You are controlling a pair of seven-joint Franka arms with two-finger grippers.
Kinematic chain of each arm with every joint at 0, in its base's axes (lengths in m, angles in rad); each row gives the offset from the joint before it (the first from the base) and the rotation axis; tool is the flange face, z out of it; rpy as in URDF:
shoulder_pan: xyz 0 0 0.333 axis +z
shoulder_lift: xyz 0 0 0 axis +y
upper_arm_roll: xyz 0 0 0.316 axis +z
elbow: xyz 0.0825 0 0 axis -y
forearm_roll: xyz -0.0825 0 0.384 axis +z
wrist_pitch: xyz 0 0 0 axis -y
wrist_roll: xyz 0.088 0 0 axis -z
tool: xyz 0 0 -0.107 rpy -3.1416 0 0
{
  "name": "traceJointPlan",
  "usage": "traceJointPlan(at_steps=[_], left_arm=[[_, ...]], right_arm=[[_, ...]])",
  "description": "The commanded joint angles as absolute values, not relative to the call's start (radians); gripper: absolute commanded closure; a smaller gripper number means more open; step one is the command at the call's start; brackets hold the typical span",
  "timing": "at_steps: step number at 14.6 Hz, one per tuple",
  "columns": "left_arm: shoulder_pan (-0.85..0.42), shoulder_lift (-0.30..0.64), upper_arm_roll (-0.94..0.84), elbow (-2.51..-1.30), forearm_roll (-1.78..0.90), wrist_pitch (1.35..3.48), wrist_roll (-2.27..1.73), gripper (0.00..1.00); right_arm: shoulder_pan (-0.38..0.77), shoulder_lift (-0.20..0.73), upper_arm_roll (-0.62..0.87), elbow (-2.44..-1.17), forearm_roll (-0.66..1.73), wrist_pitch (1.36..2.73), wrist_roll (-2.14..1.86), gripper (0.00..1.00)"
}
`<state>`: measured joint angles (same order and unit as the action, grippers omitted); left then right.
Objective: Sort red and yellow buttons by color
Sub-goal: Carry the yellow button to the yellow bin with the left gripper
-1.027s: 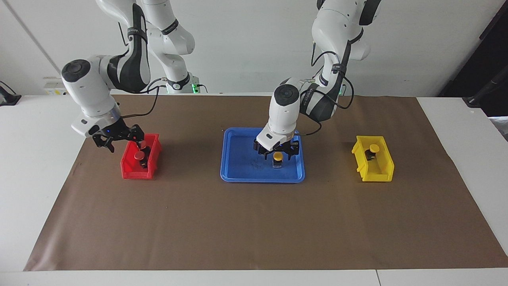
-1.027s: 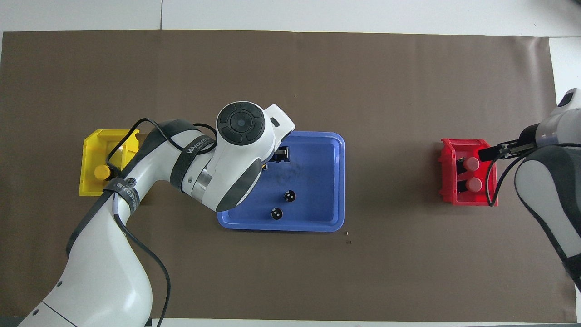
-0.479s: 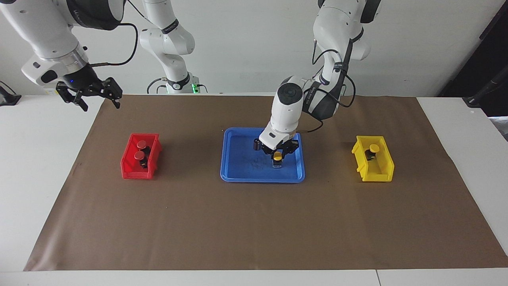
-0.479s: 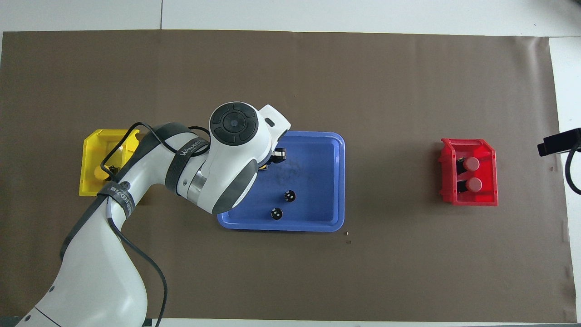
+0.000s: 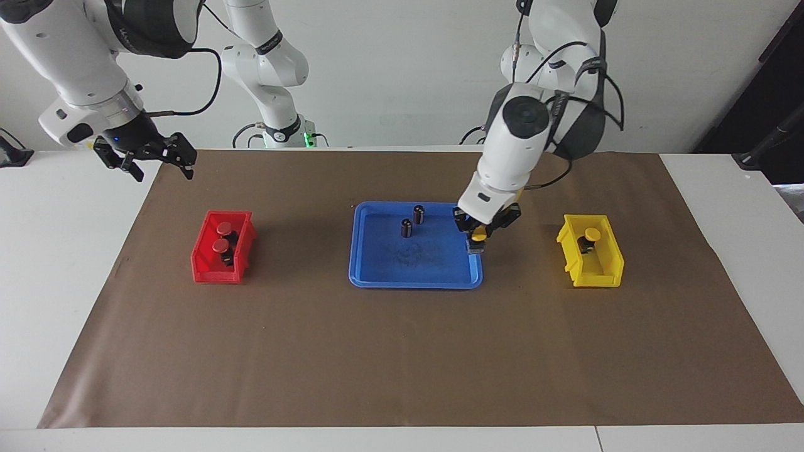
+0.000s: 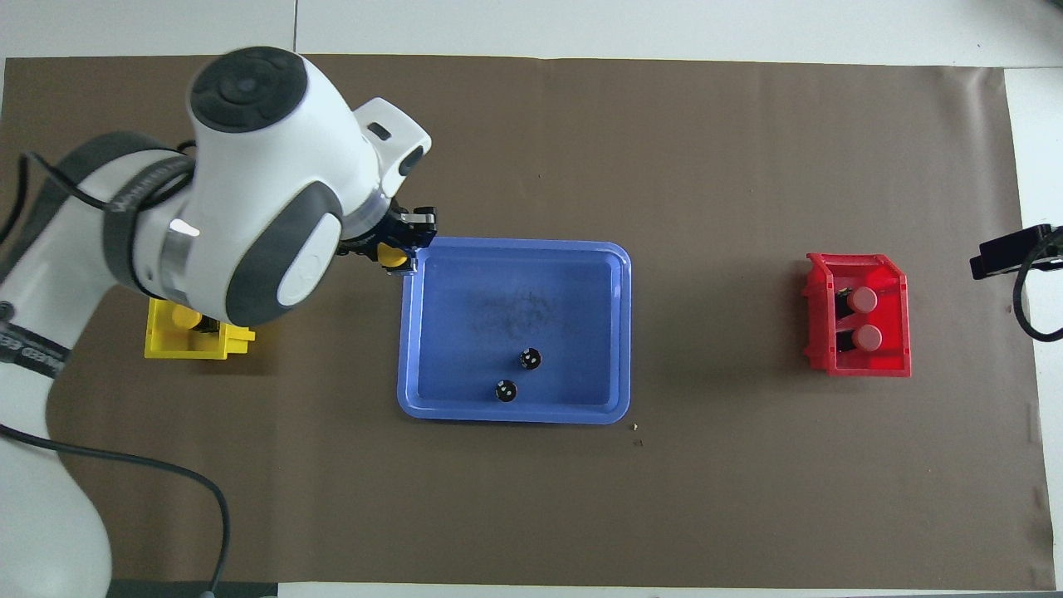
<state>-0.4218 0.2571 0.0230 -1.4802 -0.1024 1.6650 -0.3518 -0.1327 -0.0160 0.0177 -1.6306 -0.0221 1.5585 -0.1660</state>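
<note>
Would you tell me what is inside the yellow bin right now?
The yellow bin holds one yellow button, lying toward the end nearer the robots. From overhead the left arm covers most of the bin.

Standing in the way inside the blue tray [image 5: 377, 279], toward its robot-side rim: two dark cylinders [image 5: 412, 221], upright and close together. Lying open: the rest of the tray floor, and bare brown counter [image 5: 402, 358] between the tray and the red bin [image 5: 207, 273]. Hanging over the tray edge toward the yellow bin [image 5: 606, 276]: the left tool [image 5: 478, 233], clamping a yellow button [image 5: 478, 237].
</note>
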Motion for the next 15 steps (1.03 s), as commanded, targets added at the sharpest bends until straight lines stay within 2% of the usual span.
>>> traceJointPlan(at_steps=[1,3,5,9,15], left_arm=[[-0.208,0.226,0.021,-1.433,-0.155,1.531,-0.082,0.99],[-0.102,0.21,0.018,-1.445,-0.141,1.522,0.105,0.99],[-0.051,0.169,0.018,-1.543,-0.083,1.602,0.224,0.99],[-0.029,0.092,0.018,-1.8,-0.035,1.853,0.235,0.99],[-0.017,0.104,0.018,-1.928,-0.003,2.028,0.242,0.99]], right_arm=[[-0.126,0.001,0.011,-1.603,-0.011,1.552,-0.144,0.0],[-0.127,0.005,0.011,-1.586,-0.021,1.546,-0.146,0.0],[-0.121,0.011,0.011,-1.58,-0.025,1.545,-0.144,0.0],[-0.115,0.011,0.011,-1.58,-0.025,1.543,-0.143,0.0],[-0.12,0.009,0.011,-1.583,-0.026,1.537,-0.144,0.0]])
